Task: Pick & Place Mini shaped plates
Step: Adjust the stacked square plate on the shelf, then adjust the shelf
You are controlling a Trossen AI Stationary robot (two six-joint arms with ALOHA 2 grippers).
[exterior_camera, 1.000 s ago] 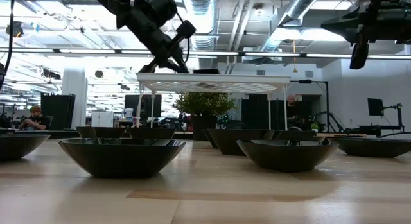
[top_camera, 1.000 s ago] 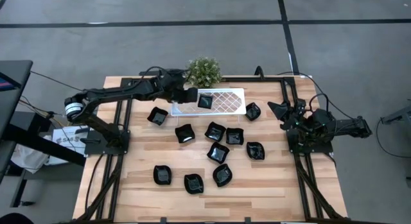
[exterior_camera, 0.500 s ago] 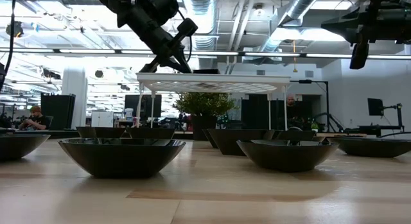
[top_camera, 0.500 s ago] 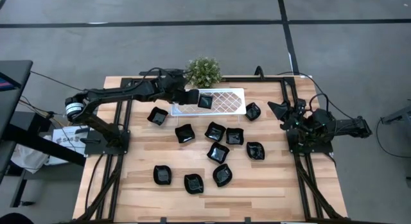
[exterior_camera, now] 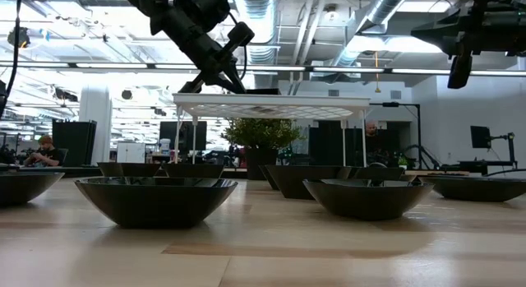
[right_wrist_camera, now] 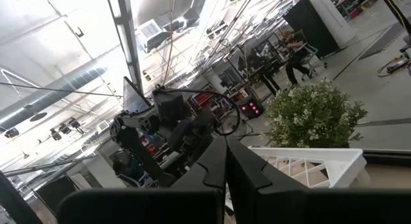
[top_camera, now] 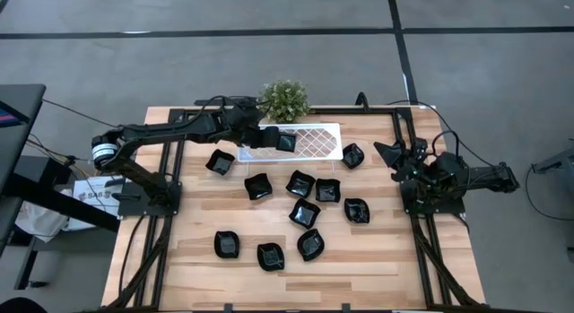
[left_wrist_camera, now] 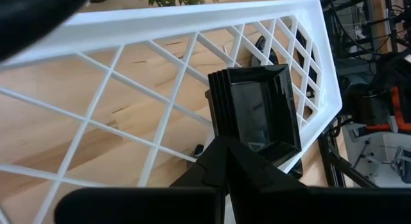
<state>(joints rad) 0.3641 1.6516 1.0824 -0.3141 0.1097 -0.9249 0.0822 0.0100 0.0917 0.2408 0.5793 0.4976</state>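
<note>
Wood plank tabletop (top_camera: 188, 259) with black frame rails down both sides, grey floor around. Near edge row, high view: three mini shaped plates, one at left (top_camera: 227, 245), one in the middle (top_camera: 270, 256), one just right of it (top_camera: 310, 245). Mid tabletop cluster of more black plates: (top_camera: 304, 213), (top_camera: 356, 210), (top_camera: 327, 190), (top_camera: 300, 183), (top_camera: 258, 186). Farther back, one plate (top_camera: 220, 161) sits left of the tray and one (top_camera: 353, 155) just off the tray's right end.

White lattice tray (top_camera: 314, 141) stands on thin legs at the far side, raised above the tabletop in the low view. A stack of square plates (left_wrist_camera: 258, 113) rests on its lattice near the middle. Left gripper (top_camera: 267, 136) reaches in over the left end of the tray; in its wrist view the dark fingers (left_wrist_camera: 221, 161) are closed tip to tip, right at the stack's near edge, not visibly gripping it.

Right gripper (top_camera: 395, 157) waits off the right rail, well apart from the plates; its fingers (right_wrist_camera: 226, 161) are pressed together, holding nothing.

Green potted plant (top_camera: 285, 99) sits just behind the tray at the far edge.
</note>
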